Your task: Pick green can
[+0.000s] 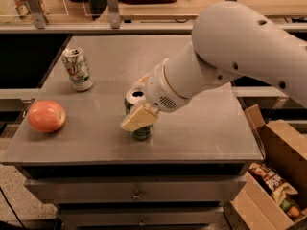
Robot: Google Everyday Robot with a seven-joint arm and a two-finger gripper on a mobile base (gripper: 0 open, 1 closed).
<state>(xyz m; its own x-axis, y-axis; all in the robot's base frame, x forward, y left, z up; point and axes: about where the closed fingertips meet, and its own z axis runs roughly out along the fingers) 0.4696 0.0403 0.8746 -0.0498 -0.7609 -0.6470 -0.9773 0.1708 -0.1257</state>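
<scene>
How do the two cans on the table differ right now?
The green can is dark; the other can is white and green. The green can stands near the table's front edge, the other at back left. The pincer is at the green can; the other stands free. Both are upright.

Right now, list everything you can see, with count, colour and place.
green can: one, dark green, front middle of the table, partly hidden by the gripper
white-and-green can: one, upright, table's back left
fruit: one, orange-red, round, table's front left
table: one, grey metal, centre
cardboard box: one, brown, open, on the floor right of the table
arm: one, white, reaching in from the right
gripper: one, cream, at the green can
</scene>
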